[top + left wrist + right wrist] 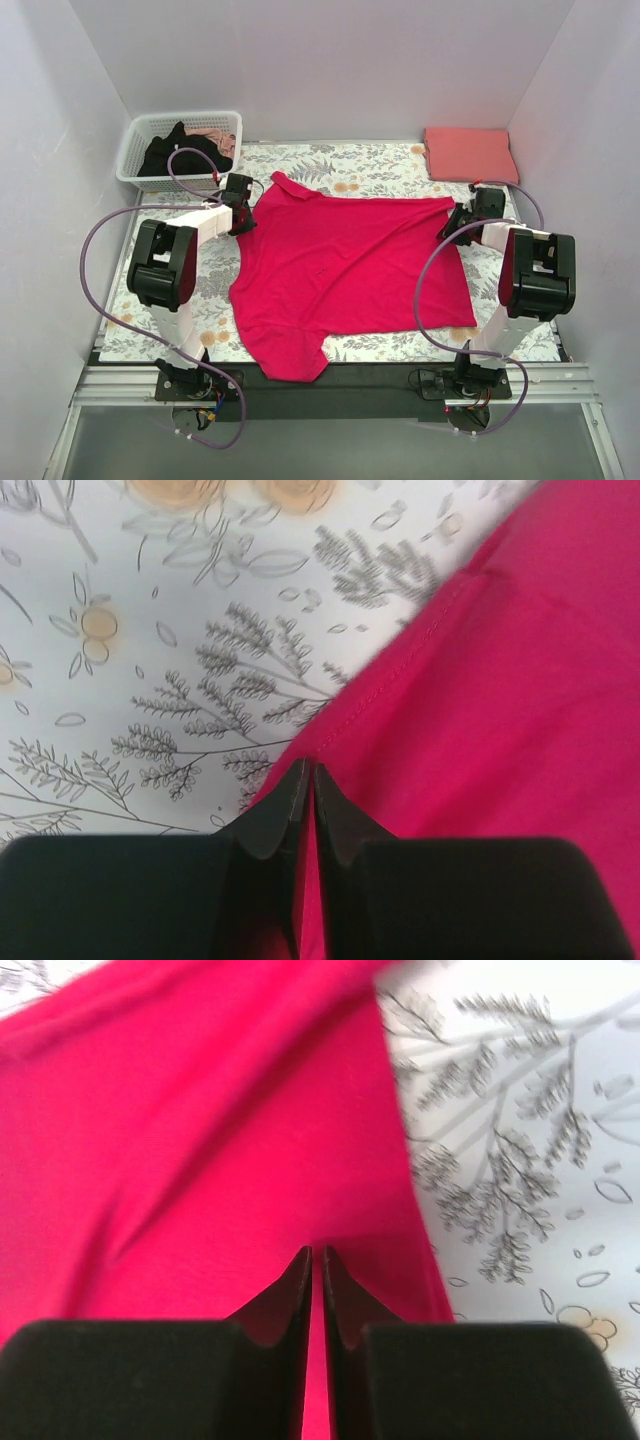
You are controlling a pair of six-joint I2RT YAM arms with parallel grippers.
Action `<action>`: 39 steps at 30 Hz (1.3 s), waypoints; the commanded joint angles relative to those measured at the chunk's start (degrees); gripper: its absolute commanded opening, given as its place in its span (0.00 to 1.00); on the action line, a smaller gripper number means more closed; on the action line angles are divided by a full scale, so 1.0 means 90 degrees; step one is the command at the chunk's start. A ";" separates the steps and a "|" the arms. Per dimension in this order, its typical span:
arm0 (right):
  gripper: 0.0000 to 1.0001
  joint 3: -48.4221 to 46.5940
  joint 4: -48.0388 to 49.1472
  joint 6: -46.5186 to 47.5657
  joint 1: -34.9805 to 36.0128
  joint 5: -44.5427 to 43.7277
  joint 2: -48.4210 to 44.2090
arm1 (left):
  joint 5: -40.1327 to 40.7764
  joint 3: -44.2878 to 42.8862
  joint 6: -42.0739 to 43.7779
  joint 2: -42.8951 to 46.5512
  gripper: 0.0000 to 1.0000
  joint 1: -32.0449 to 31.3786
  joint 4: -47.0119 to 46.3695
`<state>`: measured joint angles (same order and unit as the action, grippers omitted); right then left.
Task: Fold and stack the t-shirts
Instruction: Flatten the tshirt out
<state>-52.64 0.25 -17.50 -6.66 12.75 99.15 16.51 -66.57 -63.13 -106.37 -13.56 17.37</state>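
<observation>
Reaching away from its base at 7 o'clock, the left arm [175, 265] was bent at the elbow, its forearm angled toward 1 o'clock. The left pincer [241, 212] sat low at the far-left edge of the crimson t-shirt [350, 270]. In the left wrist view its fingers [270, 825] were closed, with a sliver of the shirt's stitched edge pinched between them.

The right arm [530, 275] rose from 5 o'clock and its forearm turned toward 11 o'clock. The right pincer [462, 218] was down on the shirt's far-right corner. Its fingers [350, 1310] were drawn almost together on red fabric.

The crimson t-shirt lay spread flat on the floral cloth [370, 165] in the middle. Its long axis ran from 9 to 3 o'clock, with the sleeves and neck toward 9 and the hem toward 3. A folded salmon t-shirt [470, 153] lay at 1 o'clock. A black t-shirt [165, 155] was bunched in the white basket [130, 150] at 10 o'clock.
</observation>
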 commanded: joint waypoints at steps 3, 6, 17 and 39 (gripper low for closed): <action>0.13 0.0331 0.0080 -0.0399 -0.0305 -0.0128 0.0155 | 0.0577 0.0238 -0.0669 -0.0174 0.03 0.0120 0.0648; 0.12 0.0400 -0.0018 -0.0439 -0.0413 -0.0284 0.0155 | 0.0655 0.0365 -0.0817 -0.0135 0.03 0.0257 0.0785; 0.21 -0.0146 -0.0359 -0.0068 -0.0403 0.0067 -0.0274 | 0.0295 -0.0191 -0.0505 0.0324 0.23 0.0316 0.0737; 0.38 -0.2851 -0.0419 0.1172 -0.0071 0.0761 0.1287 | -0.0321 -0.2007 0.1331 -0.1061 0.59 0.0325 -0.0416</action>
<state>-74.61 -4.14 -8.54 -7.64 18.22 109.27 14.98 -82.00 -53.49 -115.15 -10.98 14.24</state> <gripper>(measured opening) 0.375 0.589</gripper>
